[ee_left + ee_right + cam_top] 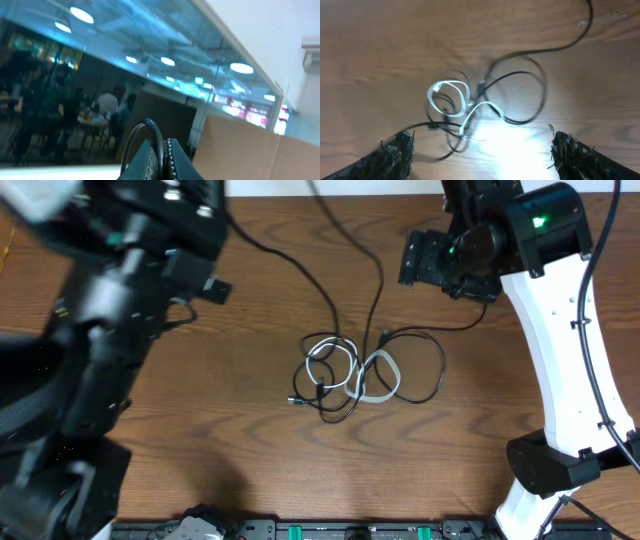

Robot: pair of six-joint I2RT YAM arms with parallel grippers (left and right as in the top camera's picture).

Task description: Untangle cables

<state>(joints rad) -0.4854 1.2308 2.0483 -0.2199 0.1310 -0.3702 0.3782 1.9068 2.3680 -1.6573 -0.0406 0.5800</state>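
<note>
The cables lie tangled mid-table: a white cable (384, 374) looped through black cables (432, 370). Two black strands run from the knot to the table's far edge, and one leads right, under the right arm. In the right wrist view the white cable (451, 85) and the black loops (540, 95) lie on the wood below my right gripper (481, 142), which hangs above them, open, with nothing between its frayed fingers (400, 150). My left gripper (162, 150) is raised high, facing out into the room, shut on a black cable (156, 131) that arcs out between its jaws.
The left arm (110, 320) looms large and blurred over the table's left side. The white right arm (555, 350) stands at the right, its base near the front edge. The table (200, 430) is brown wood; a black rail with green parts (350, 530) runs along the front.
</note>
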